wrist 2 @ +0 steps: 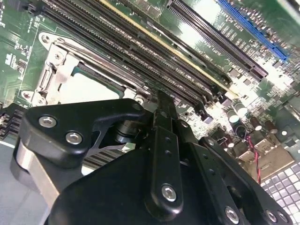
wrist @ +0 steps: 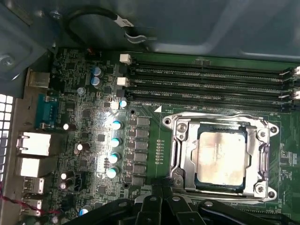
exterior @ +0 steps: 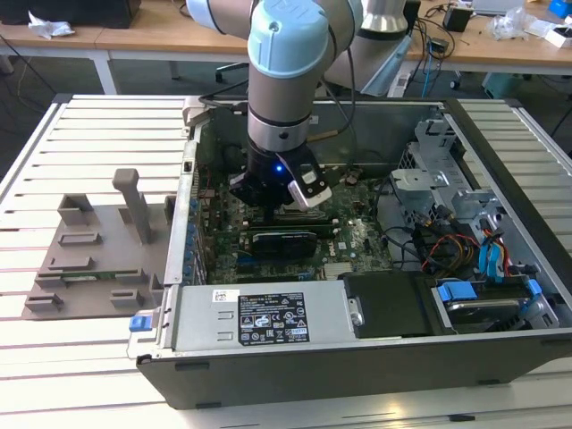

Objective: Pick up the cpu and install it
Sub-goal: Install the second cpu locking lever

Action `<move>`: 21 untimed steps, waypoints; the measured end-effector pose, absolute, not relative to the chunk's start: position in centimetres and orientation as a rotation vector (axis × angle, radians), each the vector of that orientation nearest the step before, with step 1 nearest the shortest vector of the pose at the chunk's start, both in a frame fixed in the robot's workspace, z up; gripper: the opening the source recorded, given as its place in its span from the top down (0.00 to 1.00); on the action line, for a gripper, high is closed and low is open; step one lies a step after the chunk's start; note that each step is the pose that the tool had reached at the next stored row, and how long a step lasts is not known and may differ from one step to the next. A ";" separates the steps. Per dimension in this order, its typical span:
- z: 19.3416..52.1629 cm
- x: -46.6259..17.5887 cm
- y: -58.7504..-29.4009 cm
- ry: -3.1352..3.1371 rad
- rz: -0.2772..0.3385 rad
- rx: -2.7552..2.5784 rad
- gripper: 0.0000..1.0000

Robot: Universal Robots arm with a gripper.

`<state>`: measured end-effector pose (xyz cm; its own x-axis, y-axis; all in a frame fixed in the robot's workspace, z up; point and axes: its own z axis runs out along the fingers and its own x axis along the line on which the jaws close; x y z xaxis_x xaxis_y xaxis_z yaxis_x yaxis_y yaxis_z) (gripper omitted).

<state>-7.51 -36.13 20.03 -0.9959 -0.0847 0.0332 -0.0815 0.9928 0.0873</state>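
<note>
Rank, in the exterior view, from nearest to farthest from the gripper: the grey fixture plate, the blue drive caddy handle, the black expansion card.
From the gripper:
1. Black expansion card, on the motherboard just below it.
2. Grey fixture plate, outside the case on the exterior view's left.
3. Blue drive caddy handle, far corner on the exterior view's right.

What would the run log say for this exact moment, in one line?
gripper: above motherboard, fingers together, holding nothing | cpu: seated in socket frame | site: inside computer case

The arm (exterior: 284, 80) points straight down, end effector (wrist 2: 161, 110) fingers pressed together.
</note>
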 end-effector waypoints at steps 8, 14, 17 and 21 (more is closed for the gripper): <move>20.5 -7.5 -35.9 -3.100 -0.130 0.129 0.89; 20.6 -5.7 -35.4 -3.099 -0.130 0.129 0.89; 20.6 -4.4 -35.1 -3.097 -0.130 0.129 0.89; 20.7 -3.0 -34.5 -3.096 -0.124 0.129 0.89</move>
